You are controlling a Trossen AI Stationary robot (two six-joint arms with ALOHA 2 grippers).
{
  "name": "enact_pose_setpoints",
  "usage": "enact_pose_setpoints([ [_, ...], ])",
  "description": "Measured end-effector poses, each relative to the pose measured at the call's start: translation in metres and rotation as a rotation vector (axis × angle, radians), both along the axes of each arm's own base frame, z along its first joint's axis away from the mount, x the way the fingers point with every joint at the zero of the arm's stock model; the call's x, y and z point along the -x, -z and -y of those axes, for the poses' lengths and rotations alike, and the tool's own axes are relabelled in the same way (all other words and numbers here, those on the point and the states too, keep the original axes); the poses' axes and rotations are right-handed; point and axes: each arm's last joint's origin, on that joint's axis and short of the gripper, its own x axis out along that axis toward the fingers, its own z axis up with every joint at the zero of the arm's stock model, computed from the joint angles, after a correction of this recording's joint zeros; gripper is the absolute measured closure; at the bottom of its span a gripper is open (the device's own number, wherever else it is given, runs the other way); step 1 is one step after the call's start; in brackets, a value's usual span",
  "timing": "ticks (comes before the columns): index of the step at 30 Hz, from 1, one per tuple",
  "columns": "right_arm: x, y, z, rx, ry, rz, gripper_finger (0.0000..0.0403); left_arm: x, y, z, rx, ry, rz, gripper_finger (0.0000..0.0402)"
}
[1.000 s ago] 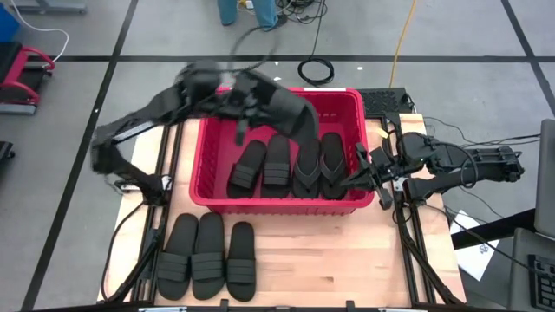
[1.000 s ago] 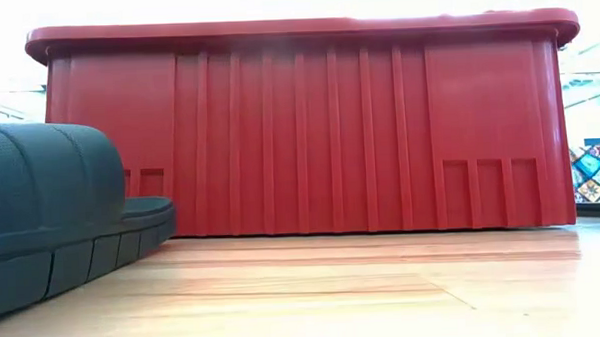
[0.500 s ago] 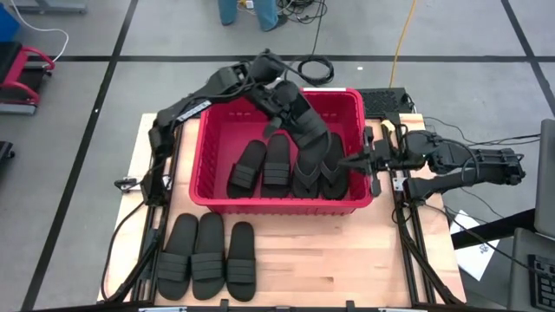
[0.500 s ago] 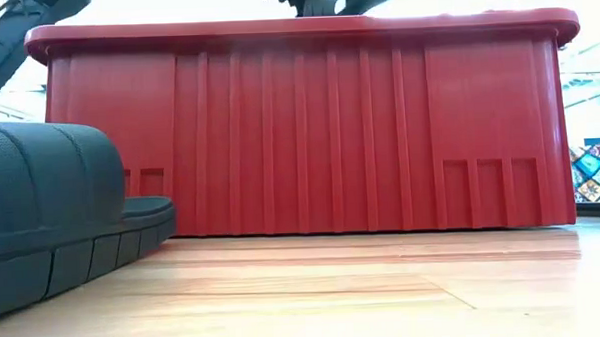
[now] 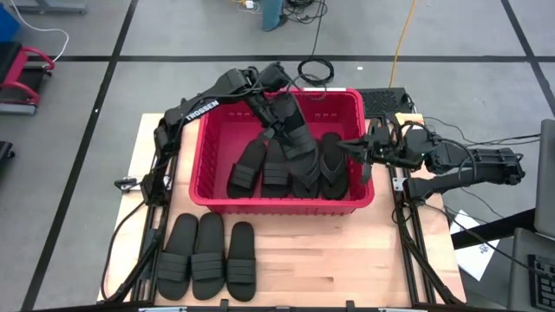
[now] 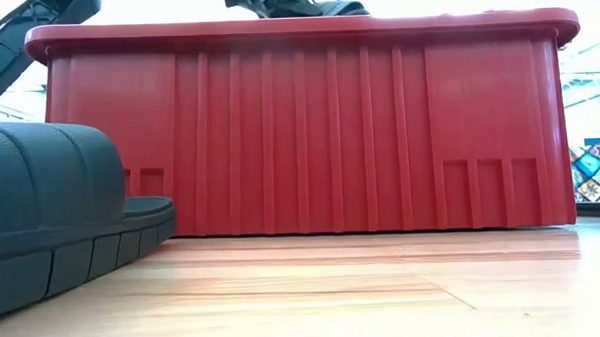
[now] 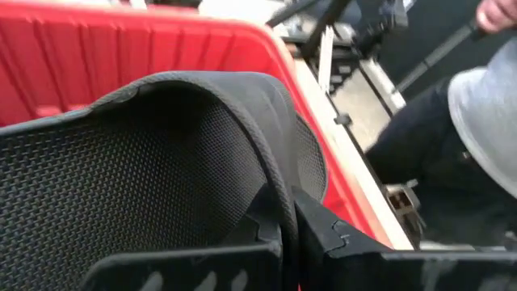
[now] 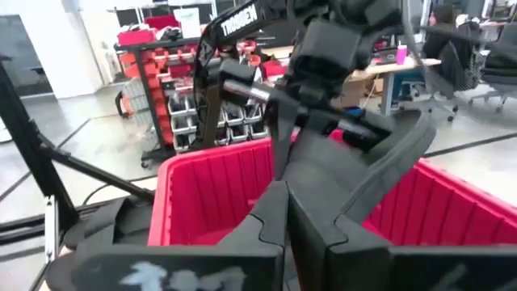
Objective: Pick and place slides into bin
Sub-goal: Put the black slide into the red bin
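Slides: four lie in the bin [image 5: 208, 139]; your left gripper [image 5: 279, 111] hangs a fifth slide [image 5: 293, 130] clenched over its middle. Your right gripper [image 5: 357, 147], pinched empty, hovers at the bin's right rim. Three remaining slides [image 5: 208, 257] wait near the tabletop's front edge.

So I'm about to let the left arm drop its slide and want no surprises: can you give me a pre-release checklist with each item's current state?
1. Left pincer shut on a slide: ok.
2. Held slide is over the bin, inside its rim: ok.
3. Landing spot: four slides already lie along the bin's near side, so the held slide will likely land partly on them: cannot tell if it settles flat.
4. Right pincer clear of the drop: not ok, it is shut and sits over the bin's right edge close to the slides.
5. Three slides remain on the table in front of the bin, undisturbed: ok.
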Motion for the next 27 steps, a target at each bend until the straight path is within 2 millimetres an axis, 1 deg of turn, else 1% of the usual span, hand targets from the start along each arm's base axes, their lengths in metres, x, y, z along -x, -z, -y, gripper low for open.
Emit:
enact_pose_setpoints([
  [4,-0.012,0.006,0.002,-0.002,0.010,-0.034,0.0361,0.002,0.003,0.006,-0.032,0.037,-0.030,0.0401],
  [8,-0.030,0.018,0.010,-0.023,-0.003,-0.100,0.0305,0.002,0.004,0.007,-0.064,0.023,-0.047,0.0401],
  [10,-0.037,0.023,0.015,-0.037,0.013,-0.126,0.0276,0.002,0.002,0.006,-0.069,-0.014,-0.057,0.0401],
  [11,-0.040,0.025,0.018,-0.042,0.036,-0.136,0.0264,0.001,0.001,0.004,-0.070,-0.040,-0.057,0.0401],
  [14,-0.041,0.026,0.026,-0.047,0.194,-0.119,0.0238,0.003,-0.004,-0.003,-0.046,-0.128,-0.067,0.0401],
  [16,-0.040,0.021,0.030,-0.041,0.245,-0.079,0.0231,0.002,-0.010,-0.008,-0.042,-0.186,-0.041,0.0401],
  [18,-0.038,0.017,0.032,-0.039,0.250,-0.038,0.0228,0.004,-0.019,-0.013,-0.042,-0.263,-0.015,0.0400],
  [22,-0.037,0.008,0.034,-0.106,0.259,0.074,0.0228,0.005,-0.034,-0.022,-0.079,-0.410,0.056,0.0401],
  [25,-0.038,0.002,0.035,-0.151,0.261,0.159,0.0228,0.003,-0.041,-0.026,-0.095,-0.437,0.128,0.0400],
  [27,-0.040,0.001,0.037,-0.184,0.259,0.191,0.0230,0.002,-0.043,-0.025,-0.093,-0.444,0.149,0.0400],
])
